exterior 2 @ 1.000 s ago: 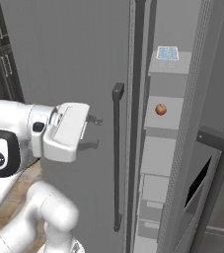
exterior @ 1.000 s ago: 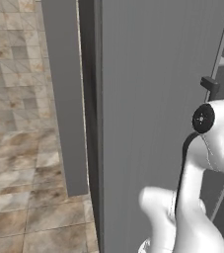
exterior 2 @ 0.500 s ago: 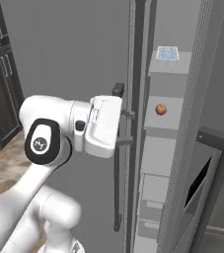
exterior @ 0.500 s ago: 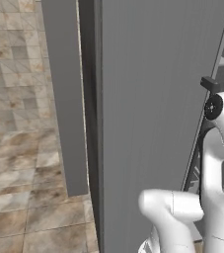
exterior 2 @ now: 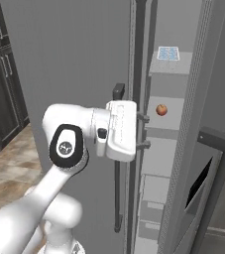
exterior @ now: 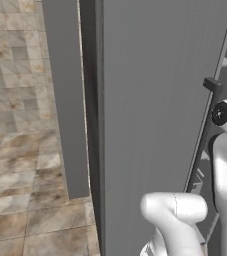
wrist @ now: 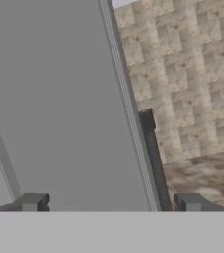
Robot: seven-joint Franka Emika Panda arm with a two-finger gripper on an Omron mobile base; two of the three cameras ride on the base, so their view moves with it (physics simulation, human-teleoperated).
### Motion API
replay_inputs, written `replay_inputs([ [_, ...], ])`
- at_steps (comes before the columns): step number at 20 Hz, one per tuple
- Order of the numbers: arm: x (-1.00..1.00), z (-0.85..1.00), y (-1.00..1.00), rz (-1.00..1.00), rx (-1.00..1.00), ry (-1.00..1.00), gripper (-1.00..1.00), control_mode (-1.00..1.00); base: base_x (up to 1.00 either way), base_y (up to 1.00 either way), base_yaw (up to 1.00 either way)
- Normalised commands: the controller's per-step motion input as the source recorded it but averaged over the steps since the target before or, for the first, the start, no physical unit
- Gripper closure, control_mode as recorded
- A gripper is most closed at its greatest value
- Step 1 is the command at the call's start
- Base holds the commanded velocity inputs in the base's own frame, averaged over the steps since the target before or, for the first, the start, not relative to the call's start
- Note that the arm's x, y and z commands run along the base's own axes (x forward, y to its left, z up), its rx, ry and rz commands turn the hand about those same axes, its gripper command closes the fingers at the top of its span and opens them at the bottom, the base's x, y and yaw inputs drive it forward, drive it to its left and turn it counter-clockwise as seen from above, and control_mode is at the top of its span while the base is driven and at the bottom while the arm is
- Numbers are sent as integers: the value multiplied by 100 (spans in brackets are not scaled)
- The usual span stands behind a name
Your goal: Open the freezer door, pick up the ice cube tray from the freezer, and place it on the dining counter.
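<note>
- My gripper (exterior 2: 142, 131) stands wide open with nothing between its fingers, at the middle of the right base view, right at the freezer door's (exterior 2: 74, 74) edge.
- In my hand view the two fingertips (wrist: 32, 201) straddle the door edge, and the dark bar handle (wrist: 153, 158) runs down the middle right.
- The freezer (exterior 2: 183, 149) stands ajar at the right of the right base view.
- The ice cube tray (exterior 2: 168, 53) lies on a top shelf, in the upper middle.
- One shelf lower sits a small round reddish thing (exterior 2: 161, 109), perhaps a fruit.
</note>
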Motion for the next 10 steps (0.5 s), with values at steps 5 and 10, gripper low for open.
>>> replay_inputs([
  [5,30,-12,-33,0,0,0,-100,-100,0,0,0],
  [10,15,-9,-63,0,0,-1,-100,-100,0,0,0],
])
